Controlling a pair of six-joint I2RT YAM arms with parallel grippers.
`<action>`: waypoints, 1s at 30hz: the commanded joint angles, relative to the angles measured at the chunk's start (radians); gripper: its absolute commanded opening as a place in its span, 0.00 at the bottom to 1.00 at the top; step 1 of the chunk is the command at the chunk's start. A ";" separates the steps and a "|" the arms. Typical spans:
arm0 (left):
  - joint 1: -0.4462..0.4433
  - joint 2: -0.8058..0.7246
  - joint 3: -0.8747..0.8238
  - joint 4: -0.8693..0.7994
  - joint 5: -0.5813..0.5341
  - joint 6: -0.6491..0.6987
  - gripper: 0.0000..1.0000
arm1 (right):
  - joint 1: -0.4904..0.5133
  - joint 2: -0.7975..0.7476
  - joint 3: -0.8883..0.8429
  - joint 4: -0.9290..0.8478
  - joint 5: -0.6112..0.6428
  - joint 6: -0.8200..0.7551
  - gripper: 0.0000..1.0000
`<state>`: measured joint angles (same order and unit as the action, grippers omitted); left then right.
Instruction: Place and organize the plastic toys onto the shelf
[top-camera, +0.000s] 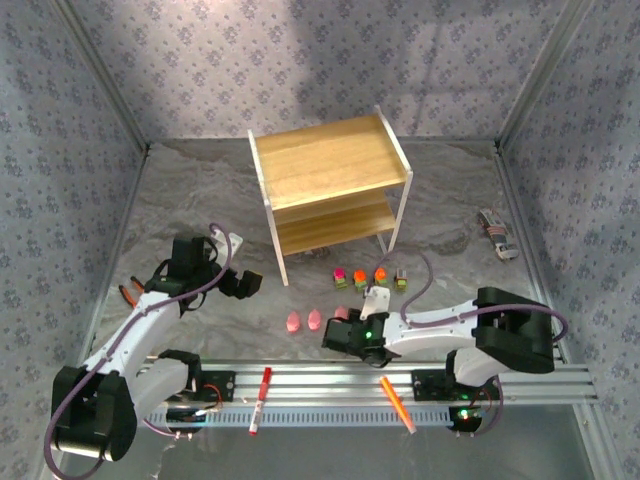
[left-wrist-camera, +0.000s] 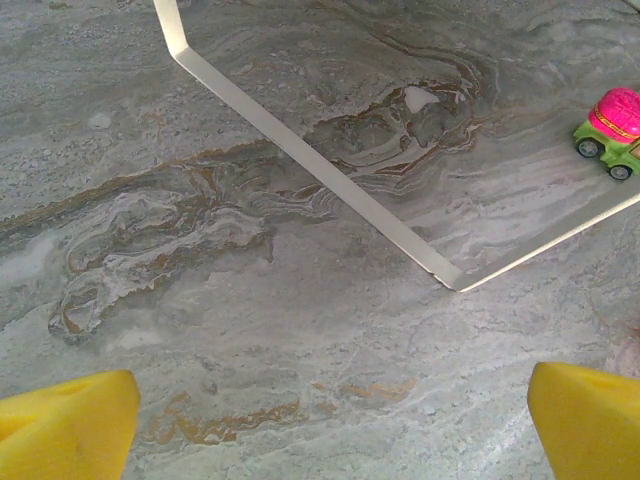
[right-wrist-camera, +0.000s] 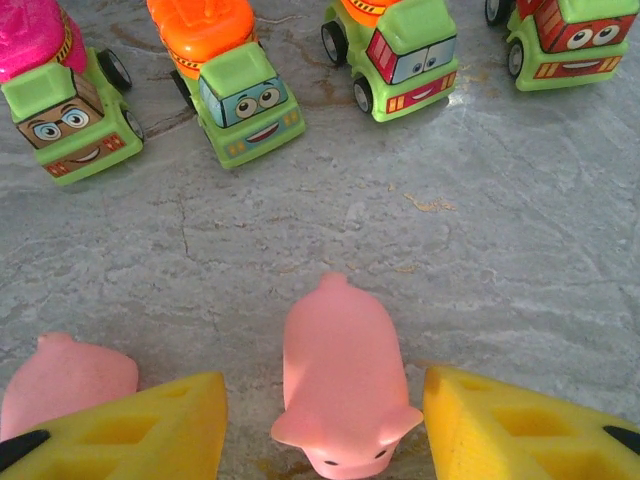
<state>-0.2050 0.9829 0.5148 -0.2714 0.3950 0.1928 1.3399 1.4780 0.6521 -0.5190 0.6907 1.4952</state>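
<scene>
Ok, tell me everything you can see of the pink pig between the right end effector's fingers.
The pink pig is a smooth, plastic-looking toy with a rounded teardrop body, two small ears and a flat snout with two nostrils. It lies on the marbled grey table, snout toward the wrist camera, narrow rear toward the green trucks. It sits in the gap of the open right end effector, between its yellow fingers, with no clear contact. Another pink figure lies apart beside it.
</scene>
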 joint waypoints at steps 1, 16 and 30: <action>-0.005 -0.006 -0.002 0.020 -0.002 -0.006 1.00 | -0.003 0.015 0.020 -0.034 0.003 0.004 0.54; -0.005 -0.003 0.000 0.021 -0.008 -0.007 1.00 | -0.010 0.021 0.007 -0.028 0.001 0.011 0.45; -0.005 0.005 0.000 0.025 -0.010 -0.007 1.00 | 0.012 0.055 0.005 -0.036 0.041 0.052 0.43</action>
<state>-0.2050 0.9836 0.5148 -0.2630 0.3916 0.1902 1.3380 1.5135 0.6533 -0.5163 0.6876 1.5043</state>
